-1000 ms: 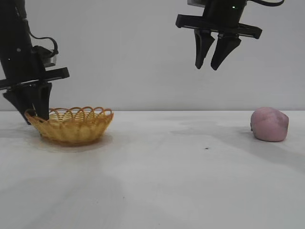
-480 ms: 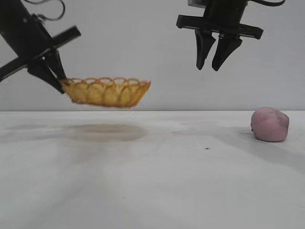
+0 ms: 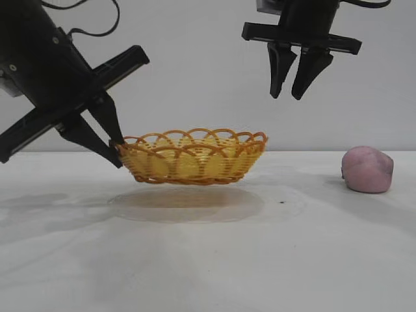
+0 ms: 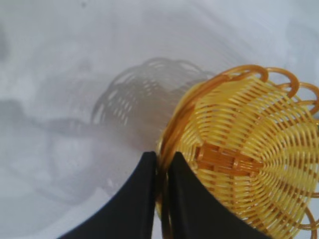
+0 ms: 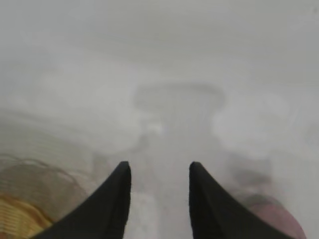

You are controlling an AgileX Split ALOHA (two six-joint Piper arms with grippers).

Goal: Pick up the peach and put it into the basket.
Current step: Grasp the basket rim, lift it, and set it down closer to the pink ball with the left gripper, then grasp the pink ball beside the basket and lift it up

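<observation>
The left arm is seen slanting down from the upper left of the exterior view, its wrist bar tilted steeply. The left gripper [image 3: 117, 151] is pointed downward and toward the middle of the scene, and its two dark fingers [image 4: 134, 204] are pressed together on the looped rim of the basket [image 3: 195, 156], which is held clear of the table. The right arm is hung from the top of the exterior view. The right gripper [image 3: 294, 94] is aimed steeply down, well above the table, with its fingers [image 5: 112, 201] parted and nothing between them.
</observation>
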